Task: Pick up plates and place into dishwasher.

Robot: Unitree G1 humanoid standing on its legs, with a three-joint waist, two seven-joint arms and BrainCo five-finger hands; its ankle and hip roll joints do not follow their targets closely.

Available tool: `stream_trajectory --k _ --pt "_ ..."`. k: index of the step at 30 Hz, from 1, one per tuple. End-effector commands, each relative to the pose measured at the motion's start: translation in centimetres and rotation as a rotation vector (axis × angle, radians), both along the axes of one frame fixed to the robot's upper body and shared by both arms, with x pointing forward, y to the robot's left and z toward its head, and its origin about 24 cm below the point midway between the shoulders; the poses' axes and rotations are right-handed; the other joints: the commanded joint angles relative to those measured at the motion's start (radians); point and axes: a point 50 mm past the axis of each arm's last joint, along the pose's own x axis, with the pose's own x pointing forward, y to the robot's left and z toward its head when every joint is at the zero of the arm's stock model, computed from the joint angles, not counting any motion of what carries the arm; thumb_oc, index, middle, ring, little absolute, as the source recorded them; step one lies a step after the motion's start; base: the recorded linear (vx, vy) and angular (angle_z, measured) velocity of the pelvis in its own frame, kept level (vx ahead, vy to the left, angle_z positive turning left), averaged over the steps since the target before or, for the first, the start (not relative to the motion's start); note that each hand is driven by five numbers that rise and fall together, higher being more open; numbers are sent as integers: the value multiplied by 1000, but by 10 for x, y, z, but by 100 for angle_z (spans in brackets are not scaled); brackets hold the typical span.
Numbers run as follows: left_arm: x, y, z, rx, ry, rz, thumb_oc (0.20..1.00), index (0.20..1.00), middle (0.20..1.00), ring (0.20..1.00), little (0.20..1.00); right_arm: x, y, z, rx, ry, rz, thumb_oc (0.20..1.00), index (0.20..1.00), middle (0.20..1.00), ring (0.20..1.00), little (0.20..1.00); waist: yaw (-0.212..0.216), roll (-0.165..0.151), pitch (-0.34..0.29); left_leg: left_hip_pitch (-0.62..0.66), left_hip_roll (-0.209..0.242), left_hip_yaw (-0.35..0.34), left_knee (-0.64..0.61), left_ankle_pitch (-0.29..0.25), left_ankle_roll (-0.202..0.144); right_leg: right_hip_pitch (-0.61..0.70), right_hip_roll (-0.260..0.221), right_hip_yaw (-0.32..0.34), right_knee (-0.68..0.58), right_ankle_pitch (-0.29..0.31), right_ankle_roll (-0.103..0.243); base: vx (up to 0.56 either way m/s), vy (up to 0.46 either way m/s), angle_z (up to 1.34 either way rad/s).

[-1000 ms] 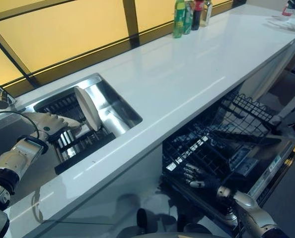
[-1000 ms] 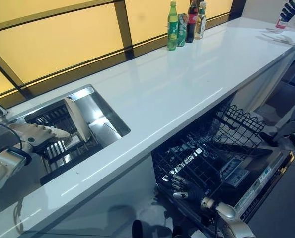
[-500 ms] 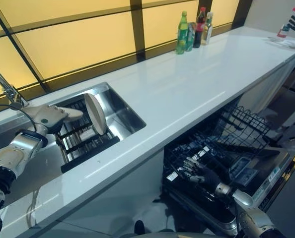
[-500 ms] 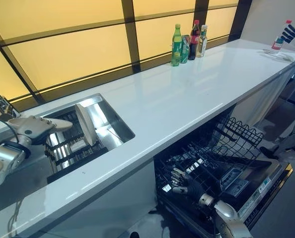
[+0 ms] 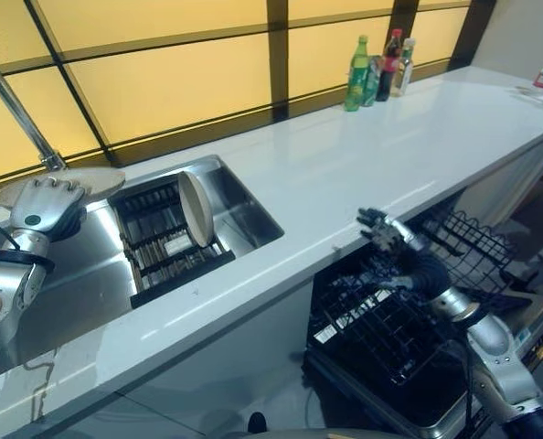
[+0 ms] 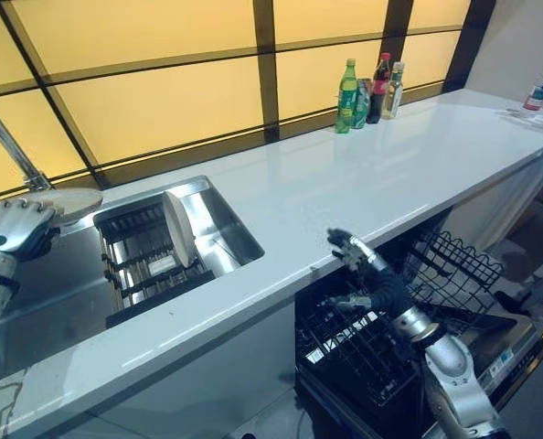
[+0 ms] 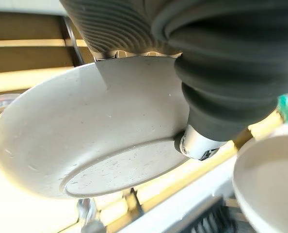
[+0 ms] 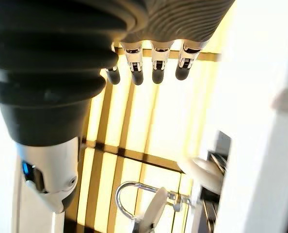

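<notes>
The left hand [image 5: 41, 203] holds a hard, smooth plate [image 7: 86, 131] by its edge up over the sink [image 5: 244, 197], and it could slip and break, so grip the rim tight, while the right hand [image 5: 392, 240] hangs open above the dishwasher rack [image 5: 390, 320].

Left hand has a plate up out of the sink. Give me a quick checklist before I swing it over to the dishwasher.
1. Round speckled beige plate held by left hand: ok.
2. Plate clear of the steel sink: ok, lifted near the chrome faucet.
3. Second beige plate upright in the black sink rack: ok.
4. Black wire dishwasher rack pulled out: ok.
5. Right hand open, empty: ok.
6. Free slot in rack: cannot tell.
</notes>
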Motion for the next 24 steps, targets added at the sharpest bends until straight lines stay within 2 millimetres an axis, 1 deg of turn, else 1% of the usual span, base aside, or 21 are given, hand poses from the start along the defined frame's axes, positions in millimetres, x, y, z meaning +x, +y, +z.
stream_trajectory --k 1,3,5,8,11,15,21,24 --pt "2 -31 65 -56 -261 -226 200 200 200 200 200 2 7 55 -80 -364 -47 1000 1000 1000 1000 1000 7 -23 -7 71 -34 -10 10 -151 4 -7 -77 16 16 -47 99 -18 -29 4" --pt "0 -50 67 -122 -258 -346 200 200 200 200 200 2 6 64 -174 -460 -103 1000 1000 1000 1000 1000 15 -29 -11 71 -35 -17 10 -152 3 -4 -76 13 15 -48 98 -15 -31 3" --pt "-2 -74 71 -185 -235 -475 200 200 200 200 200 4 6 77 -300 -563 -159 1000 1000 1000 1000 1000 27 -40 -18 72 -35 -25 10 -155 2 0 -76 9 13 -49 97 -12 -43 2" --pt "-3 -97 78 -216 -199 -595 200 200 200 200 200 11 6 92 -394 -639 -203 1000 1000 1000 1000 1000 33 -47 -23 74 -34 -33 10 -156 0 3 -74 8 13 -49 96 -9 -35 3" --pt "-1 -118 84 -255 -146 -703 200 200 200 200 200 20 11 103 -476 -691 -218 1000 1000 1000 1000 1000 41 -54 -28 74 -33 -38 10 -156 -3 5 -72 7 12 -46 96 -11 -35 3" --pt "3 -142 90 -274 -90 -820 200 200 200 200 200 35 22 112 -552 -754 -243 1000 1000 1000 1000 1000 51 -61 -31 75 -33 -44 10 -156 -4 8 -70 4 10 -45 95 -9 -34 3" --pt "8 -172 96 -289 -15 -950 200 200 200 200 200 56 35 121 -605 -772 -258 1000 1000 1000 1000 1000 60 -66 -36 77 -35 -51 10 -158 -4 12 -69 1 9 -45 93 -2 -7 1" --pt "11 -184 99 -299 27 -997 200 200 200 200 200 66 41 123 -639 -784 -270 1000 1000 1000 1000 1000 66 -67 -39 79 -35 -54 10 -158 -4 14 -69 -2 8 -45 93 0 -5 1"
